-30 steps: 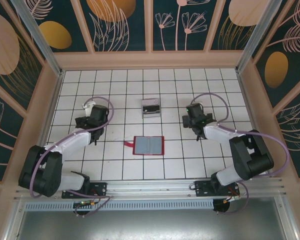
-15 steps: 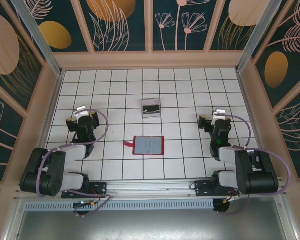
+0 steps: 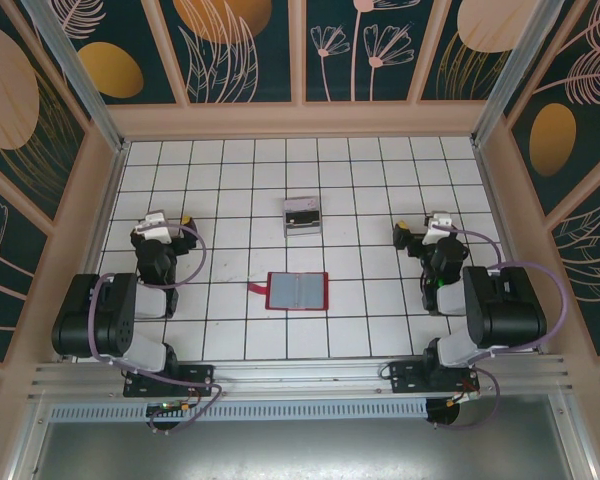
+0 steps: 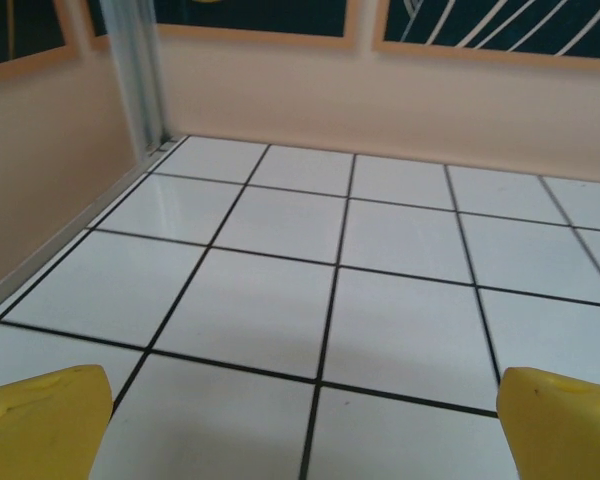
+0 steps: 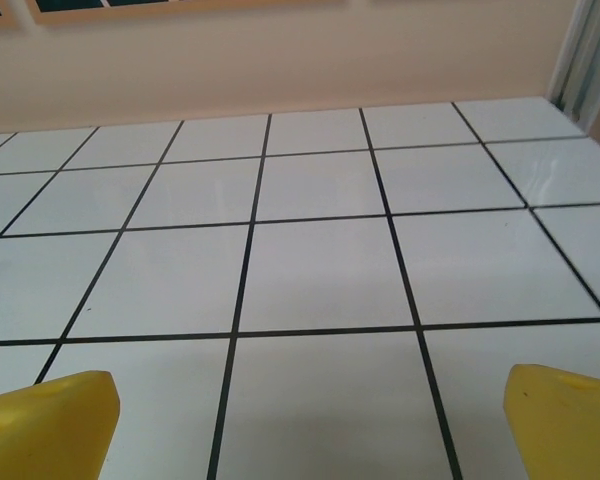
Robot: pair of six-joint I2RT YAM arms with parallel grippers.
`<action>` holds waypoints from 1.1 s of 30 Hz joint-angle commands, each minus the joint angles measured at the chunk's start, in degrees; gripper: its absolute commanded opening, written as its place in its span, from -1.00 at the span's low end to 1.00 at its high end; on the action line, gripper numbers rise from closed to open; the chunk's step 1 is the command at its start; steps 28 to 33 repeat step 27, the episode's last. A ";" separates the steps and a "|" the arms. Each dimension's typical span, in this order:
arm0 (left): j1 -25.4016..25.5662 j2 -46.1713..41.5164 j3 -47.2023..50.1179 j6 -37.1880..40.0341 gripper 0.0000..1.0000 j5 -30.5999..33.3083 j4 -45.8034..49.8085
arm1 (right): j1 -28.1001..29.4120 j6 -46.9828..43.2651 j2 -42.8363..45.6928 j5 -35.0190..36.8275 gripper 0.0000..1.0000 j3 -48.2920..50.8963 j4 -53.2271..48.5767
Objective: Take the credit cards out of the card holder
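Two arms, both folded back close to their bases, one on each side of the white tiled table (image 3: 230,165). On the top cam the left gripper (image 3: 163,226) sits over the L side of the table and the right gripper (image 3: 424,230) over the R side, both well apart from the task items.

On the left wrist cam I see its yellow fingertips (image 4: 42,420) at the two bottom corners w/ bare tile between them, so the fingers are spread wide and hold nothing. That cam looks toward the peach wall (image 4: 400,95) and a metal corner post (image 4: 140,70). The right wrist cam reads alike: yellow tips (image 5: 46,425) at opposite corners, jaws wide apart, only tile between.

The card holder (image 3: 298,291) lies opened flat approx mid-table, between the two arms. Its grey pocketed inside faces up w/ a red border round it, and the thin red tab (image 3: 257,288) sticks out to its L. At this res I can't tell whether any card sits in the pockets.

Beyond the holder, near it but not touching, is a small clear box (image 3: 302,232). Inside it I see pale flat pieces w/ a dark band, which look like the credit cards (image 3: 301,211). How many, I can't tell.
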State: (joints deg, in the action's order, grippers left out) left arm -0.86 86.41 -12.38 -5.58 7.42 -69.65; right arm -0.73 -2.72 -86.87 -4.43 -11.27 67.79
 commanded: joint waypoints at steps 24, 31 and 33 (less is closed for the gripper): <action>0.46 0.56 -1.22 1.15 0.97 -2.23 -2.87 | -1.27 3.20 -1.36 2.14 0.98 -2.45 2.95; 0.51 0.56 -1.26 1.13 0.97 -2.23 -2.86 | -1.32 3.19 -1.31 2.05 0.98 -2.47 2.96; 0.51 0.56 -1.26 1.13 0.97 -2.23 -2.86 | -1.32 3.19 -1.31 2.05 0.98 -2.47 2.96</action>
